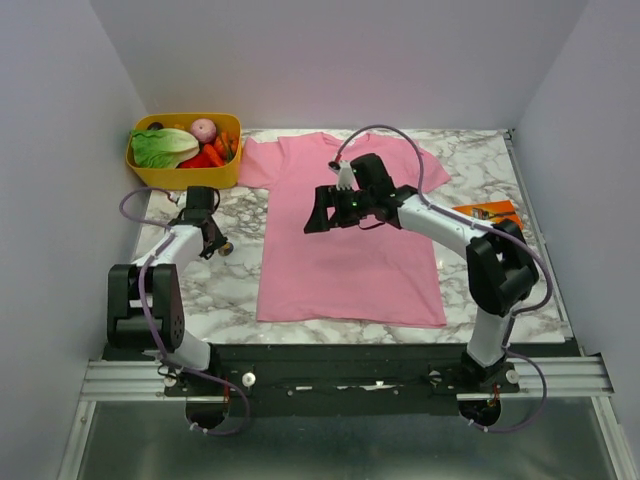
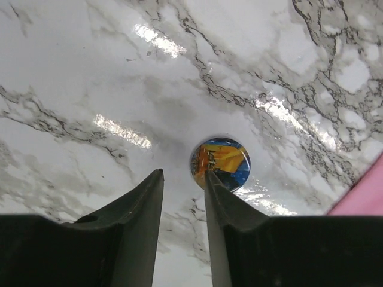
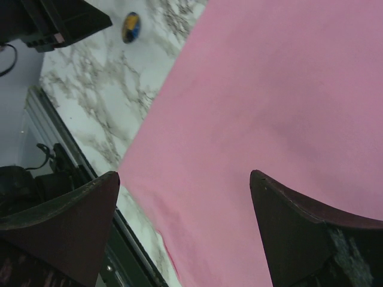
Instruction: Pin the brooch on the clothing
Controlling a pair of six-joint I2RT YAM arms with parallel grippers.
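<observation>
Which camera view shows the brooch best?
Left wrist: the brooch is close and sharp, round, its orange-and-blue face clear, lying on the marble table by the fingertips of the left hand. Right wrist shows a small distant oval; top external, just a speck.

Lab robot booth; plain white walls [image 1: 60, 90]; marble-patterned table [image 1: 230, 290]; aluminium mounting rail [image 1: 350, 378]
</observation>
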